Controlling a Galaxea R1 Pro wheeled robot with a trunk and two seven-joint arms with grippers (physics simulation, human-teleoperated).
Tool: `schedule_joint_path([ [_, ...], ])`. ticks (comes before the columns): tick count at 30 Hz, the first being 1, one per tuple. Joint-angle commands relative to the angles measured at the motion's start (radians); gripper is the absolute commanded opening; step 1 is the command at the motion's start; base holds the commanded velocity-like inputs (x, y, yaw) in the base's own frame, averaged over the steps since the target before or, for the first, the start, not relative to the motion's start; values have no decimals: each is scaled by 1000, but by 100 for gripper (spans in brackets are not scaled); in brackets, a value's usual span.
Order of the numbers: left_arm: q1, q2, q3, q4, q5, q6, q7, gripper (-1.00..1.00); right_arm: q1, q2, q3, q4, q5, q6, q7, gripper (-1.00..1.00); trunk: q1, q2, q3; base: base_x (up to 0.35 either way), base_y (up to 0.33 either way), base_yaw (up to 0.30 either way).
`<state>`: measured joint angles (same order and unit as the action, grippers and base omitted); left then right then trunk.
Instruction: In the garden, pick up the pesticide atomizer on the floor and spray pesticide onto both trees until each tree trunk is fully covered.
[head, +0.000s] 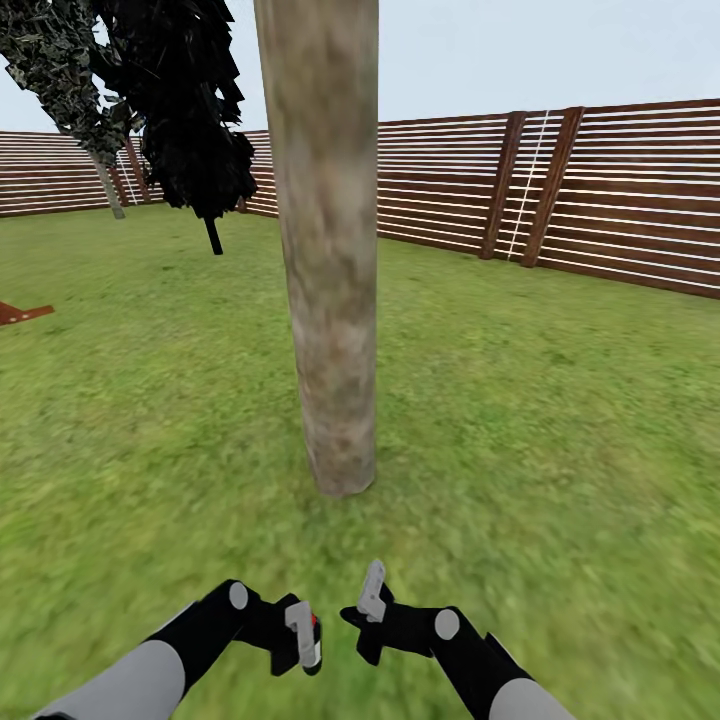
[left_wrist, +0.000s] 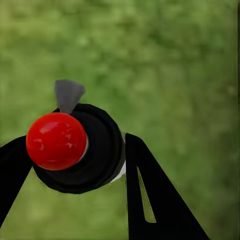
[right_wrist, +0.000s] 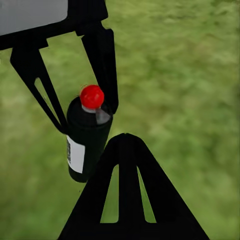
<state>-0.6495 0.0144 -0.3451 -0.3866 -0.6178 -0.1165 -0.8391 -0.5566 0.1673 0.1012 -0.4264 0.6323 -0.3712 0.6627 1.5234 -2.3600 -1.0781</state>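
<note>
I am parked on the grass floor facing one tree trunk straight ahead, close in front of both arms. The pesticide atomizer sits pinched in my left claw, fingers pressed on either side of its black body just below the red cap; its grey nozzle tab juts out past the cap. The right claw hangs just beside it, holding nothing; I cannot tell how far its fingers are spread. The bottle reads as a small rigid canister, light, smooth-sided and probably slippery, so I judge the upper-body pinch sensible and would avoid squeezing the cap itself. A brown slat fence bounds the lawn behind, with a dark conifer off left. Spraying looks ready to begin; the trunk appears uncoated.
</note>
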Motion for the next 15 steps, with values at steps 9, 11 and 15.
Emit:
schedule_joint_path([
  [9,-1,-20,2,-18,9,-8,0,-100,0,1,0,0,0,0,0,-100,0,0,0,0,0,0],
  [11,-1,-25,4,-32,10,-7,1,-100,0,1,0,0,0,0,0,-100,0,0,0,0,0,0],
  [15,-2,-37,7,-39,11,-8,1,-100,0,1,0,0,0,0,0,-100,0,0,0,0,0,0],
])
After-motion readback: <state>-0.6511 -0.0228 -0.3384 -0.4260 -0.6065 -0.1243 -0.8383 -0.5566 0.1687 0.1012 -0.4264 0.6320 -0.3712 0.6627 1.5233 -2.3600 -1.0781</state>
